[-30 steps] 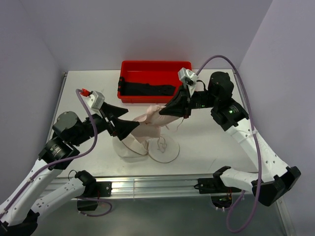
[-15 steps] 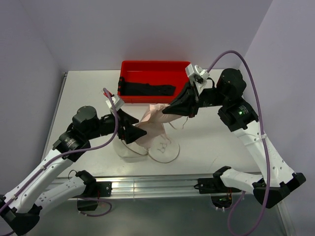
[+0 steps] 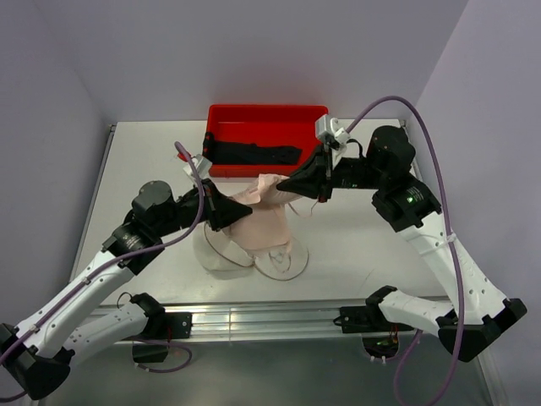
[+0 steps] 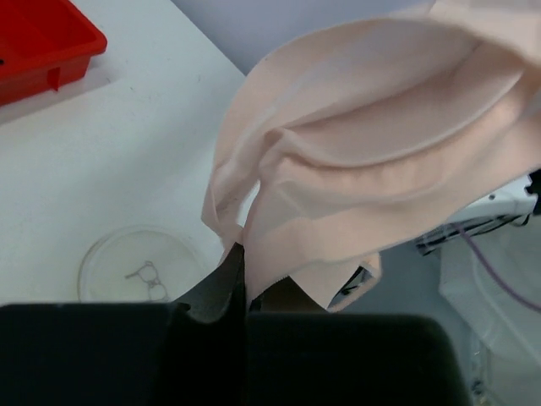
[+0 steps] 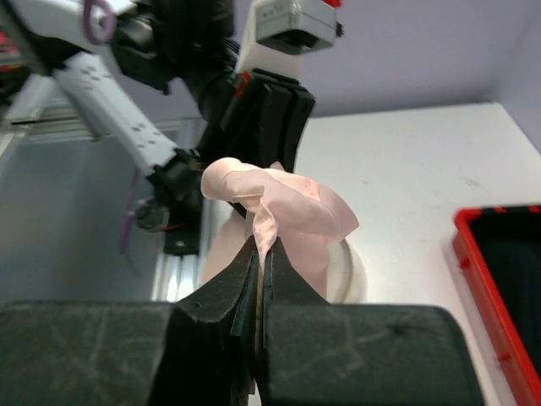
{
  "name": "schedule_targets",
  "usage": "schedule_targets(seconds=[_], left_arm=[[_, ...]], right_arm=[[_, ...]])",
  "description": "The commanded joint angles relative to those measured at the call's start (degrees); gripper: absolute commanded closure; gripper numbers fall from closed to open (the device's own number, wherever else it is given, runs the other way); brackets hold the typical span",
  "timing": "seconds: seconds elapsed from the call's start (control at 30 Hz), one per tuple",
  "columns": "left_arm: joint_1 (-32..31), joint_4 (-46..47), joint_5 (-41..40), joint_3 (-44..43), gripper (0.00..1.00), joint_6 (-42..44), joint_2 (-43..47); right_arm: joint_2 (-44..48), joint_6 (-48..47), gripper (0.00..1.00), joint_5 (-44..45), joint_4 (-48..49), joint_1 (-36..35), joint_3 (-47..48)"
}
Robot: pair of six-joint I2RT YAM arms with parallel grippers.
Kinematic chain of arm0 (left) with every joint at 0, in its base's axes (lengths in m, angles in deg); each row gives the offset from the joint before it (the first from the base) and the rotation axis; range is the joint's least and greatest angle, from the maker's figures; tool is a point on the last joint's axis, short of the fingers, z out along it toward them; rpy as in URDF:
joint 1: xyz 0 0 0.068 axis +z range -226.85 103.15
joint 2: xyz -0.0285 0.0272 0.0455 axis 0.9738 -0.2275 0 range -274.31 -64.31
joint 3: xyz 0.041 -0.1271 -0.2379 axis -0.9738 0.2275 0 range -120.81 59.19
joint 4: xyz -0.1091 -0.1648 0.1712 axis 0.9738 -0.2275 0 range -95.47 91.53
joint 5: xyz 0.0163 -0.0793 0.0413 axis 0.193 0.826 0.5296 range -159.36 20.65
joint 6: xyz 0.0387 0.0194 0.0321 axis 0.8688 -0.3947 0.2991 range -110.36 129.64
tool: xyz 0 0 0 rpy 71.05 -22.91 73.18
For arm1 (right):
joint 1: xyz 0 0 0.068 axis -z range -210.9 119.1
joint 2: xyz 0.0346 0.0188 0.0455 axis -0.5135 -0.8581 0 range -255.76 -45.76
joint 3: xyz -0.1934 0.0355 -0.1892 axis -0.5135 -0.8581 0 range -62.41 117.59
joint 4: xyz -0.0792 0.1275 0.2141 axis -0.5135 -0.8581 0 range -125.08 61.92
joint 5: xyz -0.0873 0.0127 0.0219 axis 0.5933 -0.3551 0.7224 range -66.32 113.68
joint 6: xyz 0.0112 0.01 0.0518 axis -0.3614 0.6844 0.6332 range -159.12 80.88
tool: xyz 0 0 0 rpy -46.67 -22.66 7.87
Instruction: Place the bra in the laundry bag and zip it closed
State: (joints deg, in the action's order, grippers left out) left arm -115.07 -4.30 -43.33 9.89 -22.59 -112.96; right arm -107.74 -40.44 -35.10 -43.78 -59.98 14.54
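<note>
The pale pink bra (image 3: 264, 222) hangs in the air between both grippers, above the laundry bag (image 3: 217, 255). My left gripper (image 3: 246, 214) is shut on the bra's left edge. In the left wrist view the bra (image 4: 363, 161) spreads wide above the pinched tips of that gripper (image 4: 241, 254). My right gripper (image 3: 284, 188) is shut on the bra's upper right part. In the right wrist view a fold of the bra (image 5: 283, 199) is clamped in that gripper (image 5: 262, 244). The bag's flat round lid (image 3: 287, 264) with its small drawing (image 4: 139, 269) lies open on the table beside the mesh body.
A red rectangular tray (image 3: 266, 114) with dark cloth inside stands at the back of the white table (image 3: 372, 237). The tray's corner (image 4: 42, 42) shows in the left wrist view and its rim (image 5: 482, 279) in the right wrist view. The table's front edge is just below the bag.
My left gripper came in from the left, reached the bra and shut on its edge. The right gripper stayed shut on the bra and shifted slightly; the bra is now spread between the two.
</note>
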Motion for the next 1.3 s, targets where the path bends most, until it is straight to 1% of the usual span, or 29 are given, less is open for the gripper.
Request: schedule_targets(seconds=[0.0,0.03,0.1,0.17,0.2,0.23,0.3,0.37,0.4,0.43,0.5,0.53,0.6,0.63,0.7,0.73,0.83,0.87,0.97,1.03,1.07,1.1,1.13,1.23,1.27], left_arm=[[-0.2,5.3,-3.3,-0.2,1.0,-7.8,-2.2],[-0.1,5.2,-3.8,-0.4,1.0,-9.7,-2.9],[-0.1,4.5,-4.9,-1.4,1.0,-10.5,-5.1],[0.0,3.3,-7.8,-2.3,1.0,-11.0,-6.6],[0.0,2.4,-10.1,-2.7,1.0,-11.0,-7.2],[0.2,1.8,-10.9,-3.2,1.0,-10.9,-7.8],[0.5,2.5,-11.2,-3.5,1.0,-11.2,-9.0],[1.1,3.5,-11.5,-3.4,1.0,-12.0,-9.5],[1.3,4.1,-11.9,-3.3,1.0,-12.2,-9.5],[1.8,4.7,-12.0,-3.2,1.0,-12.7,-9.5],[2.4,5.3,-11.9,-2.1,1.0,-13.4,-8.6],[3.1,8.3,-11.5,-1.6,1.0,-13.9,-8.2],[3.5,10.2,-10.0,0.1,1.0,-14.3,-6.6],[3.6,11.4,-9.9,0.6,1.0,-14.1,-6.0],[3.6,12.2,-9.2,1.9,1.0,-13.7,-4.4],[3.6,12.8,-8.9,2.3,1.0,-13.1,-3.4],[3.6,12.9,-8.4,3.9,1.0,-11.5,-1.5],[3.6,12.9,-7.2,4.7,1.0,-10.5,-1.1],[3.5,12.7,-5.5,6.1,1.0,-9.3,0.2],[3.6,12.8,-4.1,7.0,1.0,-8.4,1.4],[3.6,12.8,-3.7,7.6,1.0,-8.1,1.6],[3.5,13.1,-3.2,7.9,1.0,-7.7,1.7],[3.6,13.4,-2.1,8.3,1.0,-7.7,2.2],[3.6,16.0,-0.4,9.3,1.0,-8.0,2.8],[3.5,16.4,-0.1,9.3,1.0,-8.0,2.9]], right_arm=[[2.0,-4.4,1.0,13.8,-0.6,-3.0,-2.2],[1.9,-4.7,1.0,15.7,-0.7,-3.9,-2.2],[2.2,-6.3,1.0,18.4,-1.5,-7.4,-2.6],[3.1,-6.5,1.0,27.0,-0.6,-10.3,-3.7],[3.5,-7.1,1.0,31.0,0.0,-13.3,-3.9],[3.8,-7.4,0.99,36.4,0.0,-14.3,-4.0],[3.8,-7.3,0.97,38.0,-0.7,-16.6,-4.2],[4.3,-6.6,0.91,37.6,0.1,-18.2,-7.2],[4.5,-5.4,0.87,38.1,2.1,-20.2,-8.8],[4.7,-4.7,0.76,38.7,3.0,-21.3,-11.3],[4.4,-2.5,0.64,39.4,3.6,-22.8,-13.2],[4.0,-1.8,0.47,39.4,3.2,-23.3,-13.8],[3.6,-1.6,0.37,38.6,1.0,-23.3,-14.8],[3.7,-1.5,0.28,38.7,0.8,-23.3,-14.9],[4.7,-1.5,0.2,38.0,0.8,-23.2,-14.5],[5.1,-1.7,0.13,37.5,0.9,-23.1,-13.8],[6.6,-2.3,0.09,35.4,1.6,-22.3,-12.2],[7.0,-2.1,0.09,33.5,2.3,-20.3,-12.0],[6.9,0.6,0.08,32.0,5.1,-16.4,-11.8],[5.9,1.1,0.07,30.0,6.6,-12.3,-12.7],[5.3,3.8,0.06,30.0,7.3,-11.3,-12.7],[3.7,4.6,0.05,29.3,7.4,-9.6,-12.7],[2.8,5.0,0.05,25.5,7.4,-9.0,-12.8],[-1.0,5.3,0.05,19.9,6.6,-8.8,-13.1],[-1.7,6.0,0.05,15.2,8.0,-8.8,-13.8]])
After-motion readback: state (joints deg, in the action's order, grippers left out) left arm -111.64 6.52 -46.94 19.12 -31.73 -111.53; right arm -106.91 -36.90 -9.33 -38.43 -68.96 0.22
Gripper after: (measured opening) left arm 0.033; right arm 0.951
